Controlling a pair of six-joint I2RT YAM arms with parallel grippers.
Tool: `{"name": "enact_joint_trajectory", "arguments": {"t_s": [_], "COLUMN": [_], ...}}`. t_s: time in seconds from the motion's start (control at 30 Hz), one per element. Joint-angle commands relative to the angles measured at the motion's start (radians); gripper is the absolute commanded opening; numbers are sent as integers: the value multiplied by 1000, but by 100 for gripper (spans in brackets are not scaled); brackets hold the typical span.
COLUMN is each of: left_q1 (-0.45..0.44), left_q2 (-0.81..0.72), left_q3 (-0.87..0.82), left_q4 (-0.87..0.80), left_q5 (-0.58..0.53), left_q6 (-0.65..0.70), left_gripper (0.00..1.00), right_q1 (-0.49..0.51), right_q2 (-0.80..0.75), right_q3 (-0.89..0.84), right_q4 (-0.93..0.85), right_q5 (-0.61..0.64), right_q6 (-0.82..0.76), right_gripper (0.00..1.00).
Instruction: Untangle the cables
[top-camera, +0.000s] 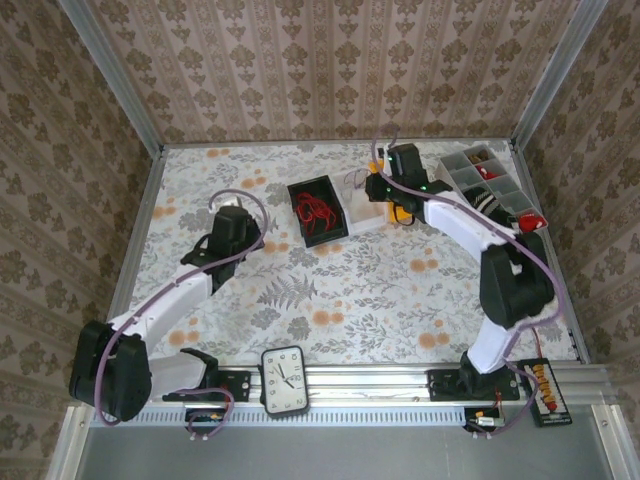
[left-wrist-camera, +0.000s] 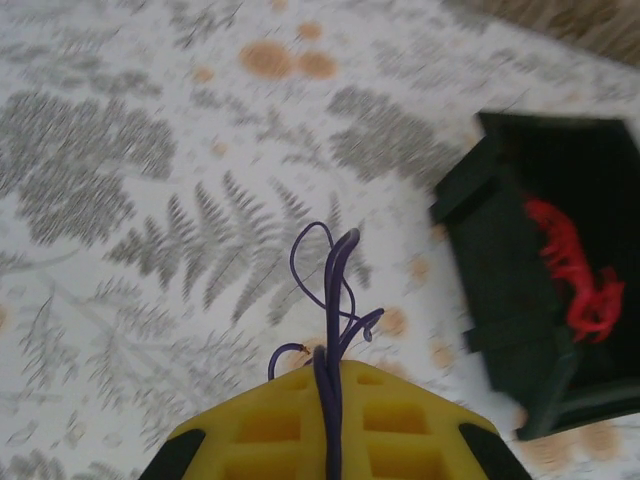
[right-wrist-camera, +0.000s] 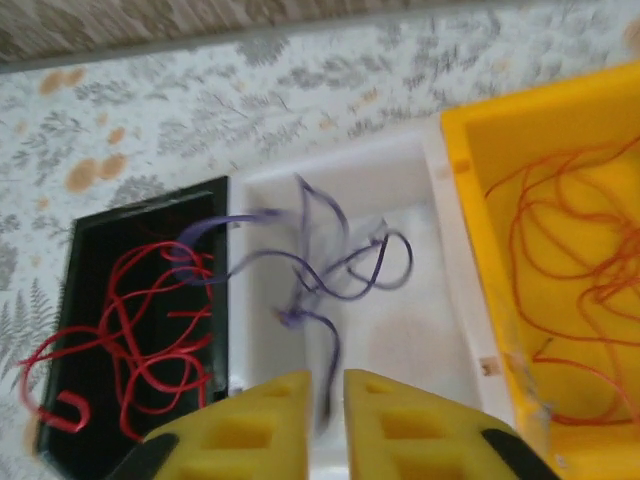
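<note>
- Left gripper (left-wrist-camera: 328, 368): yellow fingers pressed together on a purple cable (left-wrist-camera: 335, 290), whose loops rise above the floral tablecloth (left-wrist-camera: 150, 200), left of the black bin (left-wrist-camera: 495, 290)
- Black bin: holds the loose red cables (right-wrist-camera: 140, 320), with one hooked end lying over its near left corner
- White bin (right-wrist-camera: 410, 340): stands between the black bin and the yellow bin (right-wrist-camera: 480, 180), touching both, with a blurred purple bundle (right-wrist-camera: 340, 270) in the air above it
- Right gripper (right-wrist-camera: 327, 390): over the white bin's near edge, jaws a narrow gap apart, with one purple strand running down toward the gap
- Yellow bin: holds thin orange cables (right-wrist-camera: 570, 260)
- Overhead view: a grey divided tray (top-camera: 470, 170) in the far right corner and a clock (top-camera: 284, 378) on the near rail
</note>
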Motion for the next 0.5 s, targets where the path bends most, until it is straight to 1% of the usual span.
{"name": "enact_joint_trajectory", "arguments": {"t_s": [0.0,0.03,0.13,0.17,0.23,0.37,0.47], "left_q1": [-4,-4,-4,-37,-60,-130,-157], "left_q2": [-27,-26,2,23,80,249,399], "left_q3": [81,100,156,183,244,396,509], "left_q4": [47,52,70,76,80,108,148], "left_q5": [89,117,214,241,282,334,357], "left_q6": [62,69,69,68,74,78,27], "left_gripper": [0,0,0,0,0,0,0], "right_q1": [-4,-3,-6,-7,-15,-38,-63], "right_q2": [16,0,-60,-84,-132,-236,-301], "right_q3": [48,35,-8,-23,-61,-168,-244], "right_q4": [-15,0,22,19,18,34,31], "right_q5": [-40,-32,20,42,71,113,131], "right_q6": [36,40,39,37,34,33,47], "right_gripper": [38,41,45,45,45,45,45]}}
